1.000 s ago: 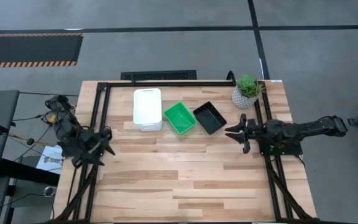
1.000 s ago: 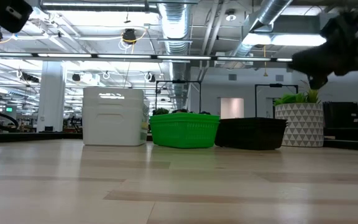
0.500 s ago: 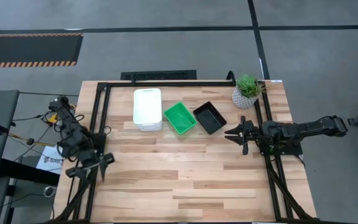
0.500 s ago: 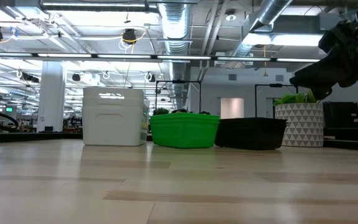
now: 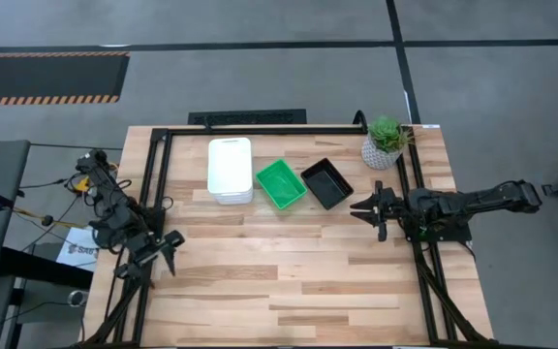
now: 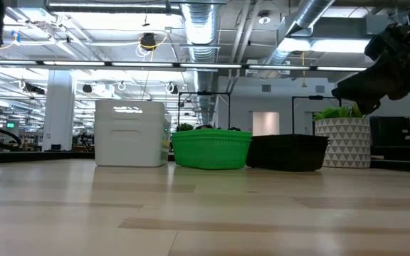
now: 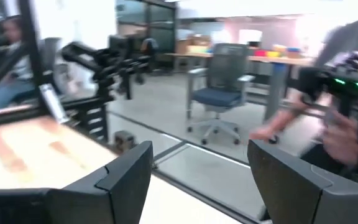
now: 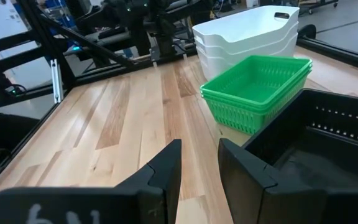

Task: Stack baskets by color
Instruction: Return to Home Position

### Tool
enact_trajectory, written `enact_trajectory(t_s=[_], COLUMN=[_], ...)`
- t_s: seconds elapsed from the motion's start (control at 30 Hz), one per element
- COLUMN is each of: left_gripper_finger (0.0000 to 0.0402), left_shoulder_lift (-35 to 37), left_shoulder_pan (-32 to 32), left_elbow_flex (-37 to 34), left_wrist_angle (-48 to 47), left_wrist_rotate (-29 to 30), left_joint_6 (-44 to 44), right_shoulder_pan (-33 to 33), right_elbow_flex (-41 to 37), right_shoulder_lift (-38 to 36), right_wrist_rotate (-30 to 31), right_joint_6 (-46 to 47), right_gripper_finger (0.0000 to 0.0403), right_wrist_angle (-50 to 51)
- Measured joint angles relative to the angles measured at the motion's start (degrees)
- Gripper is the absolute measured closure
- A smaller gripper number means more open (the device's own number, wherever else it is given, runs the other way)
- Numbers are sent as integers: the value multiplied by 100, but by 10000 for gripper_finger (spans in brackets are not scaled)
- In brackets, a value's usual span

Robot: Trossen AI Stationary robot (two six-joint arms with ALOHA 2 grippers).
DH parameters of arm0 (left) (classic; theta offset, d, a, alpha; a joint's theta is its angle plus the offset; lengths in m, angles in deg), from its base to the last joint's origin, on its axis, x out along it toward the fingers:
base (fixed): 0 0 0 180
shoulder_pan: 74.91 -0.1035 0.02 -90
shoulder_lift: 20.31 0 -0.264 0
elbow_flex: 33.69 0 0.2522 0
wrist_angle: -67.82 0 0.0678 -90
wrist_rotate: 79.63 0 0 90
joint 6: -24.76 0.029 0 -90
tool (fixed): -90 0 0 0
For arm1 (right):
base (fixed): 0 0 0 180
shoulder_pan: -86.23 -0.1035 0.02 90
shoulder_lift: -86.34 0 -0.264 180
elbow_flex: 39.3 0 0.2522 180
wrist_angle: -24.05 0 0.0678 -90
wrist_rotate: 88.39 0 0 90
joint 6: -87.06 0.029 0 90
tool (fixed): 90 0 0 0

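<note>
Three stacks of baskets stand in a row on the far half of the table: white (image 5: 230, 170), green (image 5: 280, 184) and black (image 5: 326, 183). In the right wrist view the white stack (image 8: 247, 37), the green stack (image 8: 257, 90) and the black basket (image 8: 316, 143) lie ahead of the fingers. My right gripper (image 5: 361, 208) hovers just right of the black basket, open by a narrow gap (image 8: 199, 168), with nothing between its fingers. My left gripper (image 5: 170, 242) hangs at the table's left edge, open wide (image 7: 197, 180) and empty.
A small potted plant (image 5: 386, 141) stands at the far right corner, behind my right gripper. A black frame (image 5: 153, 174) runs along the table's left, far and right sides. Bare wood fills the near half (image 5: 279, 281). A person (image 7: 347, 124) and an office chair (image 7: 219, 93) show beyond the table.
My left gripper has sunk and swung toward the table's near edge, rolling as it went, and stays open. My right gripper has tipped down a little without shifting place. The baskets have stayed where they were.
</note>
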Motion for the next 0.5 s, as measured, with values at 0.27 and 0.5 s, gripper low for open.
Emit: enact_trajectory(t_s=[0.27, 0.5], left_gripper_finger=[148, 148], left_shoulder_lift=[0, 0], left_shoulder_pan=[-2, -2], left_elbow_flex=[-4, -7], left_wrist_angle=[-101, -101], left_wrist_rotate=[686, 682], left_joint_6=[-112, -50], right_shoulder_pan=[0, 0], right_elbow_flex=[-2, -4], right_shoulder_lift=[0, 0], right_wrist_rotate=[0, -2], right_joint_6=[-2, -7], right_gripper_finger=[273, 273], right_wrist_angle=[4, 4])
